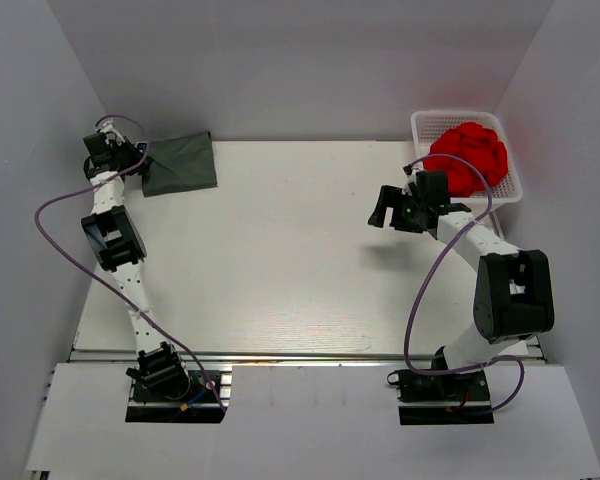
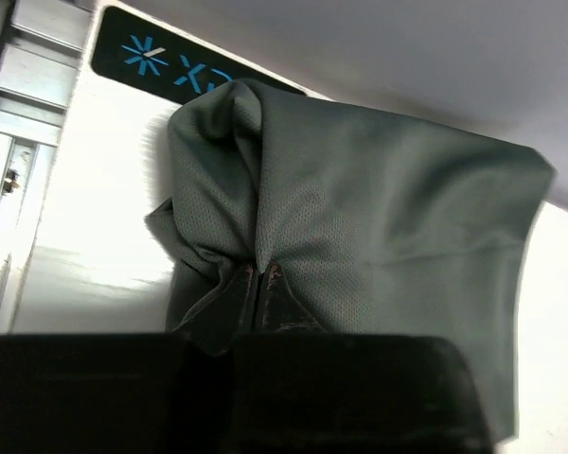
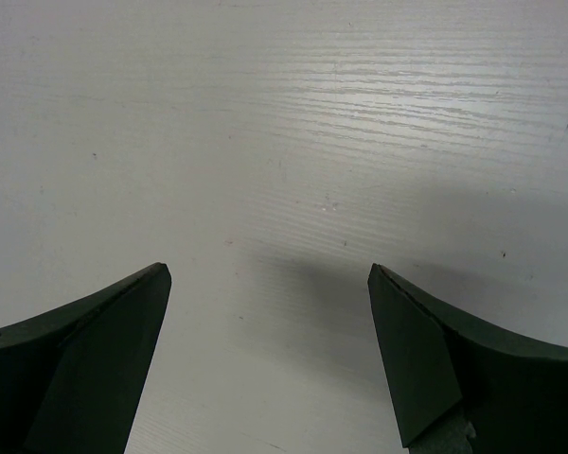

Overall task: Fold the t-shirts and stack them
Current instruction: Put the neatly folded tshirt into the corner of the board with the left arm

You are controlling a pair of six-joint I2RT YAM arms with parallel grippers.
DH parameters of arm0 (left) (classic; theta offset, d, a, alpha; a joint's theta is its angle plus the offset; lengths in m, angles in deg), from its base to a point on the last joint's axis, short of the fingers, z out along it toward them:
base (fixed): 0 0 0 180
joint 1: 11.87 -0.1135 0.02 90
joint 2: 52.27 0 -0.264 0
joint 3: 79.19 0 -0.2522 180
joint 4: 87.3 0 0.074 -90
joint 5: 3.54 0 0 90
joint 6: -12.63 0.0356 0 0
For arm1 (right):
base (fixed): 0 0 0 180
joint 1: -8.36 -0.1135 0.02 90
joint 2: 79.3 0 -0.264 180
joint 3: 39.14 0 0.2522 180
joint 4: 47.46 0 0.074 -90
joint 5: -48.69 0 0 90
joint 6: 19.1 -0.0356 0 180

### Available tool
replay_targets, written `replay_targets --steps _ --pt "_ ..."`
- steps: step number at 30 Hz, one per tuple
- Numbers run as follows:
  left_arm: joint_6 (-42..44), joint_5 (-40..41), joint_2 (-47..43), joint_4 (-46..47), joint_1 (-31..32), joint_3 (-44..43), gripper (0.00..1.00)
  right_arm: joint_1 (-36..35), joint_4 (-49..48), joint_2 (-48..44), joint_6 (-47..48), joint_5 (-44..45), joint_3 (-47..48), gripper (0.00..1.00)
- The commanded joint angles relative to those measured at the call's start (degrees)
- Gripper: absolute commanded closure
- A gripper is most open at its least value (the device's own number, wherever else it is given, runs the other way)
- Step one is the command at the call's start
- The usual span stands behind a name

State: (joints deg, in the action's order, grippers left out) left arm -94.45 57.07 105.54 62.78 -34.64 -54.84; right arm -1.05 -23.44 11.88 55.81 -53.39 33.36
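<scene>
A dark charcoal-grey t-shirt [image 1: 183, 164] lies folded at the table's far left corner. My left gripper [image 1: 140, 160] is at its left edge. In the left wrist view the left gripper [image 2: 258, 275] is shut on a bunched fold of the t-shirt [image 2: 379, 199], with cloth pinched between the fingertips. Over the right part of the table hangs my right gripper [image 1: 382, 209], short of the basket. The right wrist view shows that gripper [image 3: 270, 274] open, with only bare white tabletop between its fingers.
A white mesh basket [image 1: 421, 123] at the far right corner holds a crumpled red cloth [image 1: 468, 155]. White walls close in the table on the left, back and right. A black label with a blue logo [image 2: 170, 61] sits behind the grey shirt.
</scene>
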Motion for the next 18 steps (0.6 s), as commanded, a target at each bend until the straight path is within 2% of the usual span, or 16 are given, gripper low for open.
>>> replay_targets --steps 1,3,4,5,6,13,18 --pt "-0.85 2.76 -1.72 3.68 0.00 -1.82 0.89 -0.17 -0.42 0.14 -0.90 0.39 1.03 0.09" --pt "-0.85 1.88 -3.12 5.08 0.00 1.34 0.62 -0.26 -0.33 0.14 -0.90 0.21 1.11 0.09" --pt "-0.85 1.88 -3.83 5.09 0.00 1.96 0.28 -0.08 -0.33 0.14 -0.82 0.04 1.03 0.09" --pt "-0.85 1.88 -4.44 5.09 0.00 3.01 0.05 0.00 -0.33 0.40 -0.73 -0.57 1.29 0.09" --pt "-0.85 1.88 -5.93 5.09 0.00 3.63 0.00 -0.17 -0.16 0.67 -0.21 -0.84 1.64 0.09" --pt "0.91 2.22 -14.90 5.09 1.84 10.48 0.00 -0.35 0.02 1.02 0.41 -3.92 1.64 0.09" --pt "3.02 14.87 -20.61 -3.08 3.08 12.15 0.00 -0.35 0.02 0.67 0.76 -3.92 0.76 0.09"
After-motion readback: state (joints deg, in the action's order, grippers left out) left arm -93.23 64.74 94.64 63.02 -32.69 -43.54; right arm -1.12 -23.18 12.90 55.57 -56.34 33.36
